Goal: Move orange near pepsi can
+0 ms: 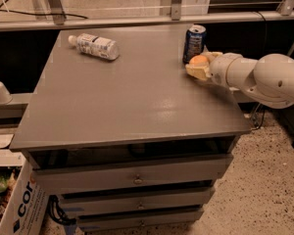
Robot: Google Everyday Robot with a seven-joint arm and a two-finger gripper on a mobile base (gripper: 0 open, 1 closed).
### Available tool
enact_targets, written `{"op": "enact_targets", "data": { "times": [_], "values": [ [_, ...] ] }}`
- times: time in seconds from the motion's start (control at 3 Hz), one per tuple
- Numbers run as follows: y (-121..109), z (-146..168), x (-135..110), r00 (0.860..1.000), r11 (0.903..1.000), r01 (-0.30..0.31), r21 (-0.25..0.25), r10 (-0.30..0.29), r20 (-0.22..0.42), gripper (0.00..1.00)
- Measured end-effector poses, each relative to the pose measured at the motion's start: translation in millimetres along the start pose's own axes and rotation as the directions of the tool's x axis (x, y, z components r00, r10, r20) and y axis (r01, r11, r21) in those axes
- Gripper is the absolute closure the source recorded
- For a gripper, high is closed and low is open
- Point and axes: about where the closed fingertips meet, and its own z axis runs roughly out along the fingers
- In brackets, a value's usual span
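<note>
Arm (264, 77) extends in from the right edge, forearm roughly level and low over the surface (127, 102), wrist pointing left. Tool (199, 66) sits at the far right part of the surface, fingers pinched around the orange (199, 59); only the fruit's top shows above the lower finger. Orange is just beside the pepsi can (194, 42), at its front-right base; can't tell whether the two touch, or whether the orange rests on the surface. Can is upright. Clear plastic bottle (94, 46) lies on its side at the far left, well apart. Drawers (137, 180) below the top.
</note>
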Motion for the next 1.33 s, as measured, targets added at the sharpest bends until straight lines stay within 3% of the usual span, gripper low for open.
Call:
{"op": "enact_targets", "data": {
  "times": [0.33,1.33],
  "values": [
    [2.7,7.7,2.5,1.0,0.9998,-0.016,-0.007,0.016,-0.006,0.82],
    [3.3,13.4,5.9,0.999,0.9992,-0.039,-0.011,0.038,-0.016,0.12]
  ]
}}
